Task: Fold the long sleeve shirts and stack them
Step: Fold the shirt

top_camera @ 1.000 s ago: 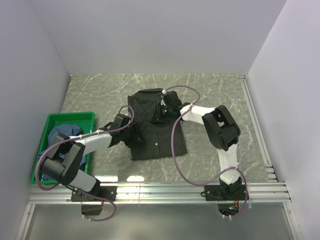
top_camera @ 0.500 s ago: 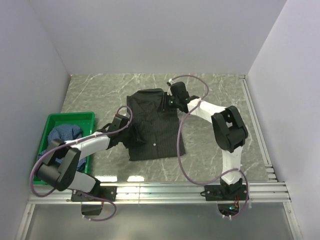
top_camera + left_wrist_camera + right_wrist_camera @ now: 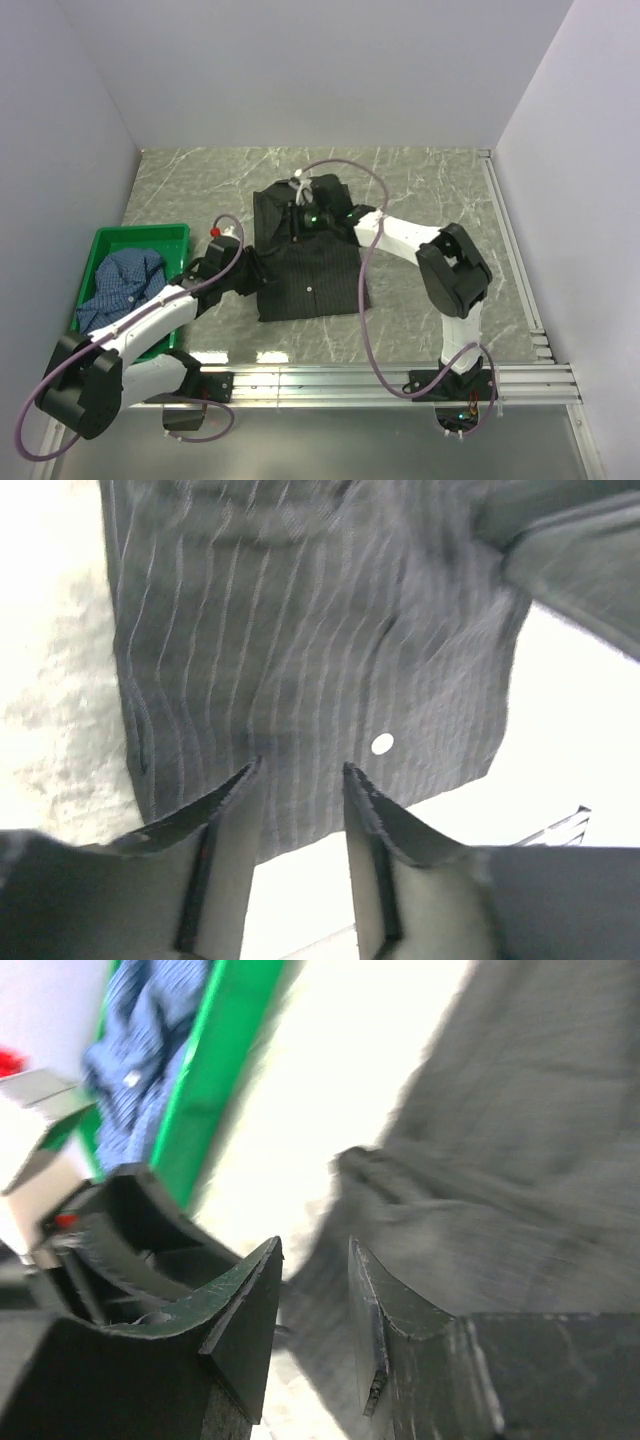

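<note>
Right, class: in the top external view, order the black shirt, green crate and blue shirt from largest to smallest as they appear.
1. Black shirt and green crate: roughly alike, too close to rank.
2. Blue shirt, clearly smallest.

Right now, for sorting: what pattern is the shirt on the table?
The shirt: black, pale pinstripes; best in left wrist view.

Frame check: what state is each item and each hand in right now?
black pinstriped shirt: lying on the table, partly folded.
blue check shirt: crumpled, unfolded, inside the crate.
green crate: upright, holding the blue shirt.
left hand: open, at the black shirt's edge, gripping nothing.
right hand: open, above the black shirt.
</note>
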Robot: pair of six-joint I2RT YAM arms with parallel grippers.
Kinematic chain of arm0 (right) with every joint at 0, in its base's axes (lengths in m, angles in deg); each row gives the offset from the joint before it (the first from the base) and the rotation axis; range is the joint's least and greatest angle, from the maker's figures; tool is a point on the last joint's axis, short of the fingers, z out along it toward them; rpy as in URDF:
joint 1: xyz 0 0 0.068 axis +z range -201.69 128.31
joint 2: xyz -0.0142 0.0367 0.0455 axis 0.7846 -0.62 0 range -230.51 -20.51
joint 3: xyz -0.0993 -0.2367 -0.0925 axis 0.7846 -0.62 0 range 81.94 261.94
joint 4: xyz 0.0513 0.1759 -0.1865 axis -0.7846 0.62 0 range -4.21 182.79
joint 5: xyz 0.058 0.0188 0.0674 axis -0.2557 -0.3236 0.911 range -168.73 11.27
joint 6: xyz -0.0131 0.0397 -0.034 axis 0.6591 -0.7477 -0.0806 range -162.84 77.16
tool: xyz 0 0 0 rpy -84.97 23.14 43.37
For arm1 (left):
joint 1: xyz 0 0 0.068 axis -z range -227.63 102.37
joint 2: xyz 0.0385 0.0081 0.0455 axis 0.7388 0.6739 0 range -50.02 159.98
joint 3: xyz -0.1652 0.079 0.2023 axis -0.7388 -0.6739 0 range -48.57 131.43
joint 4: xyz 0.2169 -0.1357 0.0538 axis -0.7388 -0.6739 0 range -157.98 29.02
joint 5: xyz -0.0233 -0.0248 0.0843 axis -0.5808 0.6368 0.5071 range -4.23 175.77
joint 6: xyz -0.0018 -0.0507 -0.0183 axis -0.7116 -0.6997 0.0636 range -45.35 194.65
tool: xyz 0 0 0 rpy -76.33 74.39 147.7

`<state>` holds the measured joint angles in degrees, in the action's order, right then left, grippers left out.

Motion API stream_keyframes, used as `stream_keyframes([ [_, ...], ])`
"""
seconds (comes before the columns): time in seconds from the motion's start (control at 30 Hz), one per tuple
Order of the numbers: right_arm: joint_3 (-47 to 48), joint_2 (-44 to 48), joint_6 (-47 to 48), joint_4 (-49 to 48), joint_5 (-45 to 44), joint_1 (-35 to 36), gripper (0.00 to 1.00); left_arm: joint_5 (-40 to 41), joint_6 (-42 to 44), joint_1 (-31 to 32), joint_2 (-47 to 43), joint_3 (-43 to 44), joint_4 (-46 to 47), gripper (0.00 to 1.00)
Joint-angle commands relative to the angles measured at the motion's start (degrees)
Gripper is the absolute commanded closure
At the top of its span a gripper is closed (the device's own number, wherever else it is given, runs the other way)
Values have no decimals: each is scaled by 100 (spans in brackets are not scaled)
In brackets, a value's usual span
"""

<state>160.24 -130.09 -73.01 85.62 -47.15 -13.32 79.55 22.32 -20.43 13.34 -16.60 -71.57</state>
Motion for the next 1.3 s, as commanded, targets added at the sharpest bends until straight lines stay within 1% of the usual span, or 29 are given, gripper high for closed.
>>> stream_keyframes([
  [0.0, -8, -396, -366, -572, 586, 214, 59, -301, -206, 22, -69, -391, 337, 59],
  [0.03, 18, -589, -384, -607, 604, 232, 59, -371, -268, 31, -34, -480, 408, 68],
  [0.07, 71, -695, -384, -669, 665, 258, 59, -458, -303, 31, -7, -559, 513, 70],
  [0.17, 237, -1117, -358, -678, 815, 311, 59, -590, -444, 31, 186, -875, 777, 71],
  [0.3, 343, -1522, -270, -739, 719, 285, 60, -679, -523, 31, 510, -947, 796, 72],
  [0.47, 379, -1821, -410, -1186, 640, -101, 60, -696, -558, 22, 608, -1069, 532, 79],
  [0.53, 431, -1961, -437, -1214, 587, -233, 60, -714, -550, 31, 643, -1096, 462, 80],
  [0.7, 651, -2304, -586, -1363, 569, -576, 60, -758, -602, 31, 608, -1237, 540, 80],
  [0.77, 634, -2392, -796, -1652, 622, -646, 60, -749, -602, 22, 617, -1228, 549, 80],
  [0.83, 712, -2419, -789, -1540, 517, -708, 60, -732, -594, 22, 626, -1219, 532, 80],
  [0.87, 878, -2410, -675, -1287, 369, -725, 60, -740, -585, 22, 617, -1193, 540, 80],
  [0.9, 923, -2384, -613, -1215, 306, -734, 60, -740, -576, 22, 591, -1193, 523, 80],
  [1.0, 1003, -2017, -490, -1039, 165, -778, 60, -671, -427, 31, 477, -1026, 427, 74],
  [1.03, 985, -1893, -455, -986, 130, -804, 60, -635, -392, 31, 450, -947, 278, 68],
  [1.1, 1003, -1481, -279, -670, -27, -849, 60, -530, -260, 22, 371, -658, 110, 62],
  [1.13, 985, -1322, -200, -530, -72, -884, 60, -495, -216, 31, 353, -543, -47, 57],
  [1.17, 933, -1146, -52, -337, -124, -884, 60, -468, -189, 31, 353, -299, -101, 54],
  [1.2, 845, -779, -15, -283, -195, -910, 60, -451, -128, 31, 345, -157, -153, 52],
  [1.27, 512, -426, 46, -195, -204, -972, 59, -459, -66, 31, 423, 272, -268, 47],
])
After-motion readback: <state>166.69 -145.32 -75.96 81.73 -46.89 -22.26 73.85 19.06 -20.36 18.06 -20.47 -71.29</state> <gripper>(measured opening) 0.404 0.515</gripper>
